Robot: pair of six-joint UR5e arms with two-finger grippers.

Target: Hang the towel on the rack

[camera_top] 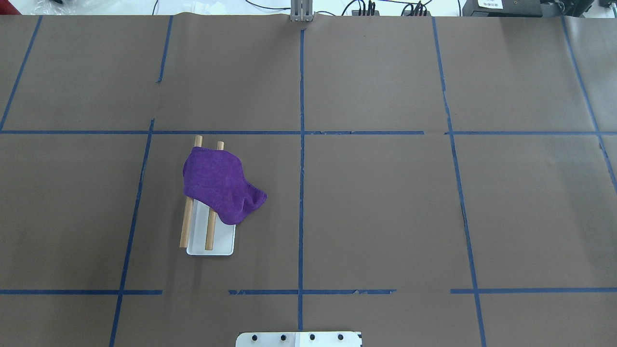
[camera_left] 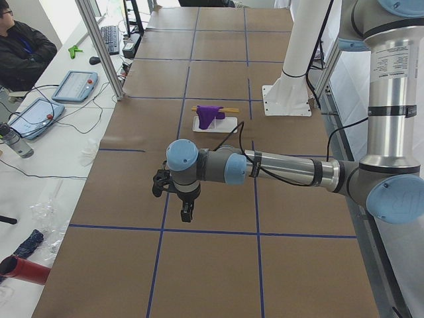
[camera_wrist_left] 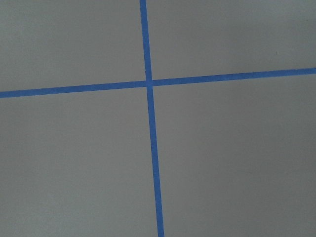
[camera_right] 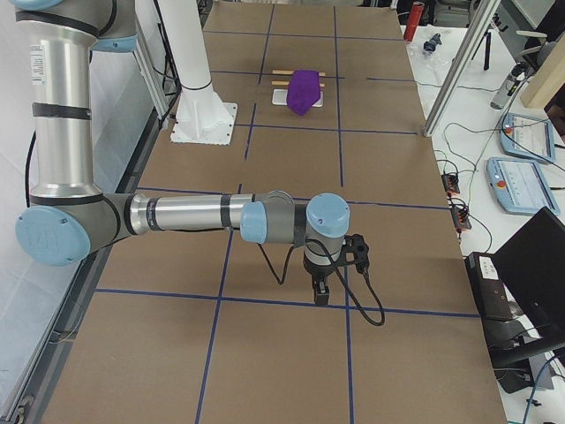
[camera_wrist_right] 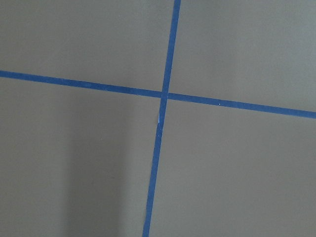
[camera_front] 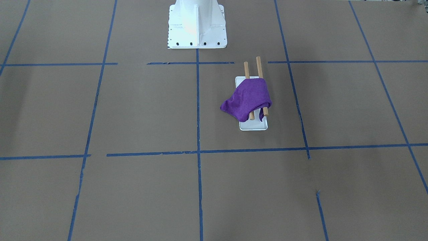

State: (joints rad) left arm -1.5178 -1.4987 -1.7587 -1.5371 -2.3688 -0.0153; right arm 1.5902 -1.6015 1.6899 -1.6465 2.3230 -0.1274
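The purple towel point(camera_front: 249, 98) lies draped over both brown rods of the rack point(camera_front: 253, 126), bunched towards one side, with a fold hanging off the rods. In the overhead view the towel point(camera_top: 219, 185) covers the far half of the rack point(camera_top: 221, 243) on the table's left half. My left gripper point(camera_left: 187, 213) shows only in the left side view, low over the table and far from the rack; I cannot tell if it is open. My right gripper point(camera_right: 320, 290) shows only in the right side view, likewise far from the rack; I cannot tell its state. Both wrist views show only taped table.
The white bolted robot pedestal point(camera_front: 196, 25) stands at the table's robot-side edge. Blue tape lines point(camera_top: 301, 144) grid the brown table. A seated operator point(camera_left: 20, 50) and tablets point(camera_left: 73, 85) are beyond the table's far edge.
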